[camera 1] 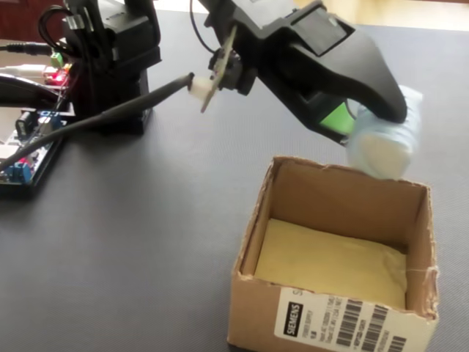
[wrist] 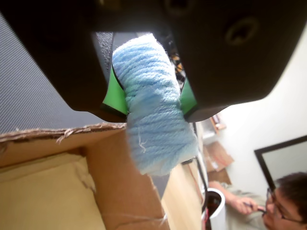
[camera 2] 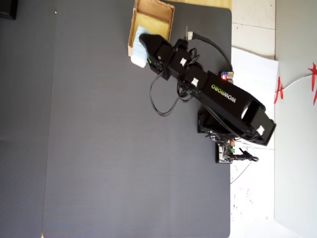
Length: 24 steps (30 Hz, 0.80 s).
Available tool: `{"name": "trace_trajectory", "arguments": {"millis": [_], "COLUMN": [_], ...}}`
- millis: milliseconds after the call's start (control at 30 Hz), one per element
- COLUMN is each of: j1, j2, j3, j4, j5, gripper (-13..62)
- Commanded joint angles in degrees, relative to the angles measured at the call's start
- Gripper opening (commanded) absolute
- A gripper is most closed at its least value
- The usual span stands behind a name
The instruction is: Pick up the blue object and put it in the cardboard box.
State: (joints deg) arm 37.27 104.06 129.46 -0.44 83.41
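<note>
Pincer (wrist: 152, 103) grips the blue object (wrist: 153, 110) between its green pads, lifted clear of the mat. Just below it sits the cardboard box (camera 1: 333, 198), its wall edge underneath. Pickup looks done; moving over the opening and release remain.

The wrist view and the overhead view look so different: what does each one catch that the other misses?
Only the wrist view shows the green pads pressing the pale blue yarn-wound cylinder, and a person with glasses in the background. Only the overhead view shows the whole black arm and a small circuit board. Both show the cylinder held by the fingers at the edge of the tan cardboard box.
</note>
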Motion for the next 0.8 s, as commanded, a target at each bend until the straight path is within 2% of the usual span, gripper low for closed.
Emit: {"name": "trace_trajectory", "arguments": {"millis": [0, 600, 700, 767], "j1": [0.79, 8.96, 9.23, 9.49], "j2": [0.26, -4.92, -5.89, -6.06], "j3": [-5.19, -4.04, -4.83, -4.92], "j4": [-5.63, -4.22, -1.67, -1.41], "j5": [0.35, 0.35, 0.44, 0.53], "gripper": [12.2, 13.1, 20.6, 22.2]}}
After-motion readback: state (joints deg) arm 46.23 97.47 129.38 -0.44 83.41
